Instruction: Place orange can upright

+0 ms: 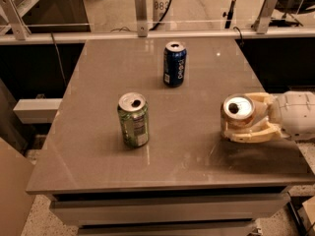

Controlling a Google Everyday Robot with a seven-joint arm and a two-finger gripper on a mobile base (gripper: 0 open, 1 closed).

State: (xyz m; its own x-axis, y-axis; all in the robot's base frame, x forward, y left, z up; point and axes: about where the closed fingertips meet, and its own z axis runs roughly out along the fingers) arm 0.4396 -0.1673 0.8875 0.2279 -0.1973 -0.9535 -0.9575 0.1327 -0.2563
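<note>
The camera view looks down on a grey-brown table [98, 82] with 3 cans on or over it. The gripper [227, 120] reaches in from the right edge, low over the table's right side, on a white rounded arm [298, 114]. Its 2 cream fingers [253, 134] are clasped on the orange can [238, 108], 1 above it and 1 below. The fingers cover most of its side. The can's silver top with the dark opening faces up and toward the camera, tipped a little to the left. A dark shadow lies on the table under and beside it; whether the can's base touches the table cannot be told.

The green can [133, 121] stands upright left of centre, well apart from the gripper, opening showing on top. The blue can [174, 64] stands upright farther back near the middle, also well apart from both the gripper and the green can. The stretch of table between the gripper and these 2 cans is bare.

Behind the table runs a pale rail [64, 37] with a metal post [141, 14] rising from it.
</note>
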